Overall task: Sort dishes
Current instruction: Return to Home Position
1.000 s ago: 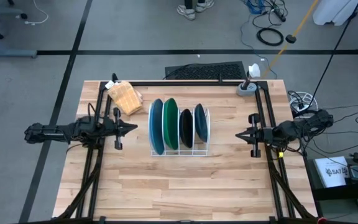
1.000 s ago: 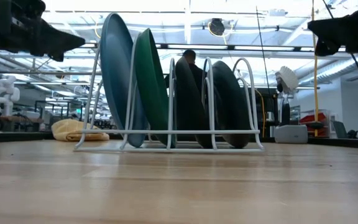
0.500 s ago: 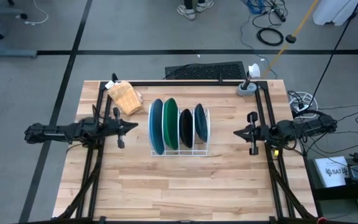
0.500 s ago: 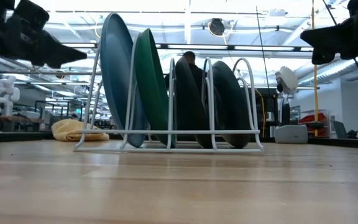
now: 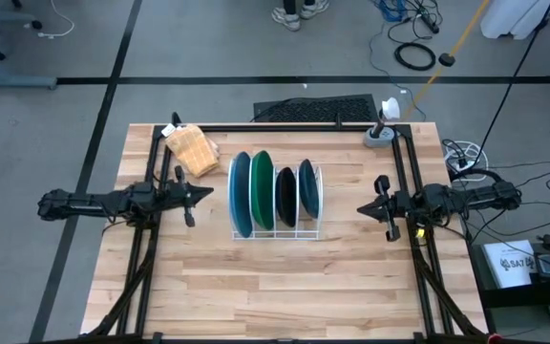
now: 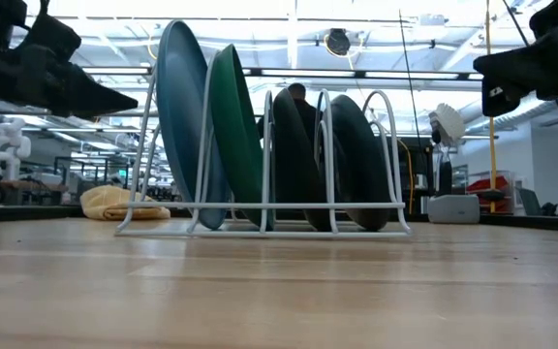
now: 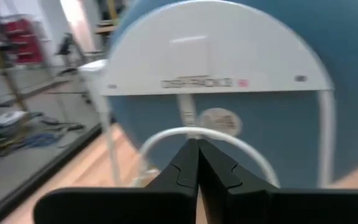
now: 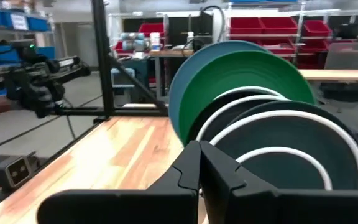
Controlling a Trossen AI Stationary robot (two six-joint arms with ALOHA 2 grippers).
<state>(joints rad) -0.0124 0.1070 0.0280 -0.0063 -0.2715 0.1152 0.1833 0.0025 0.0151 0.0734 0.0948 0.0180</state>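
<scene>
Four plates stand on edge in the white wire rack [image 5: 317, 205]: light blue [image 5: 241, 194], green [image 5: 262, 189], black [image 5: 285, 196], dark teal [image 5: 307, 188], their lower rims in the rack's slots. My left gripper [image 5: 208, 192] is shut and empty, left of the rack, above the table, pointing at the light blue plate [image 7: 347, 93]. My right gripper [image 5: 361, 206] is shut and empty, right of the rack, pointing at the dark teal plate [image 8: 291, 162].
A folded yellow cloth [image 5: 192, 149] lies at the far left of the table. A grey stand [image 5: 379, 136] sits at the far right corner. A black frame [image 5: 285, 125] runs along the table's edges. Bare wood lies near the front edge [image 5: 285, 296].
Both grippers have moved a little toward the rack, the left toward the table's right, the right toward its left. Each stays shut. The plates and rack have not moved.
</scene>
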